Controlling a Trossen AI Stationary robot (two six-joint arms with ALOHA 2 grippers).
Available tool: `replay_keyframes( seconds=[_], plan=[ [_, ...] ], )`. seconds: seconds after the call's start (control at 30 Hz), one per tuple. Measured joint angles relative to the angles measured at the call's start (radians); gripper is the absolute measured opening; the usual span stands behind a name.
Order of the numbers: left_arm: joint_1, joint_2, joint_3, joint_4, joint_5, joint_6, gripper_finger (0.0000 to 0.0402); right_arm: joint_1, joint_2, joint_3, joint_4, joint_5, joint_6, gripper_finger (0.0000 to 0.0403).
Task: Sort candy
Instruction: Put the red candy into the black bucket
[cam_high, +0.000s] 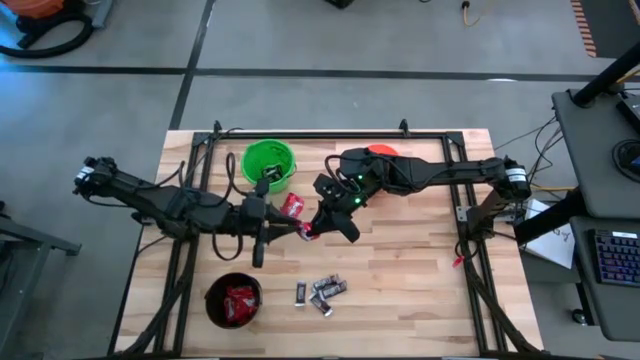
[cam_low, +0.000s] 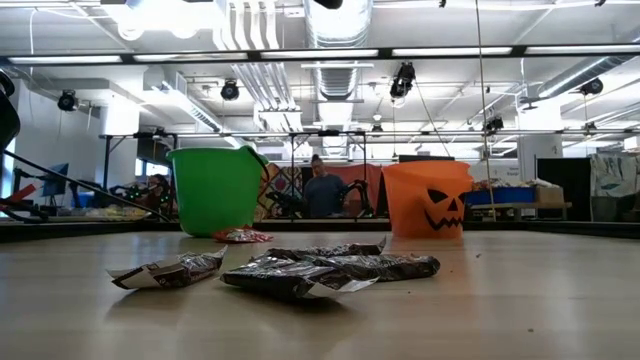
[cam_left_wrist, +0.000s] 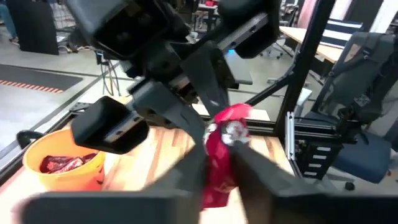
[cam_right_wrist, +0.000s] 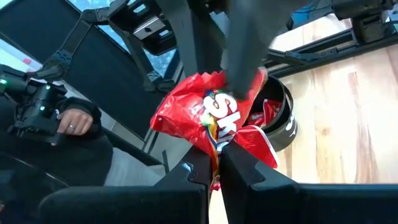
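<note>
- Wooden table (cam_high: 420, 270) takes up most of the high view, pale planks with a black frame round it.
- Both dark arms reach in from the sides and meet mid-table, just below the green bucket (cam_high: 268, 163). An orange bucket (cam_high: 382, 152) is mostly tucked under the right arm, with some red packets inside going by the left wrist view.
- Black bucket (cam_high: 233, 301) sits near the front left, already holding a few red packets.
- Red packet (cam_right_wrist: 208, 115) is the one in play: bright glossy red, crinkled, white lettering on it, held up off the table between the two grippers.
- Right gripper (cam_right_wrist: 214, 163) is clamped on the lower edge of that packet, fingers squeezed tight together on it.
- Left gripper (cam_left_wrist: 217, 158) is pinching the same packet from the opposite side, fingers closed in on the red wrapper.
- Another red packet (cam_high: 292, 206) lies on the wood right beside the left gripper.
- Small black-silver bars (cam_high: 322, 292) are clumped at the front of the table, right of the black bucket, lying flat and crumpled.
</note>
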Motion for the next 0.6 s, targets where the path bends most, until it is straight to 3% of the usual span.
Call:
replay_keyframes(
  seconds=[0.07,0.17,0.4,0.5,0.6],
  plan=[
    [0.0,0.0,0.0,0.0,0.003,0.0,0.0016,0.0,0.0,0.0,-0.001,0.0,0.0,0.0013],
    [0.0,0.0,0.0,0.0,0.003,-0.009,0.0014,-0.001,0.0,0.0,-0.002,0.0,0.033,0.0026],
    [0.0,-0.012,0.0,-0.012,0.003,-0.02,0.0001,-0.003,0.0,0.0,-0.004,0.0,0.098,0.013],
    [-0.007,-0.028,0.034,-0.139,0.012,-0.063,0.0,-0.004,-0.002,0.0,-0.008,-0.001,0.098,0.0175],
    [-0.02,-0.033,0.122,-0.385,0.035,-0.135,0.0,-0.009,-0.009,0.0,-0.037,-0.003,0.094,0.0209]
  ],
)
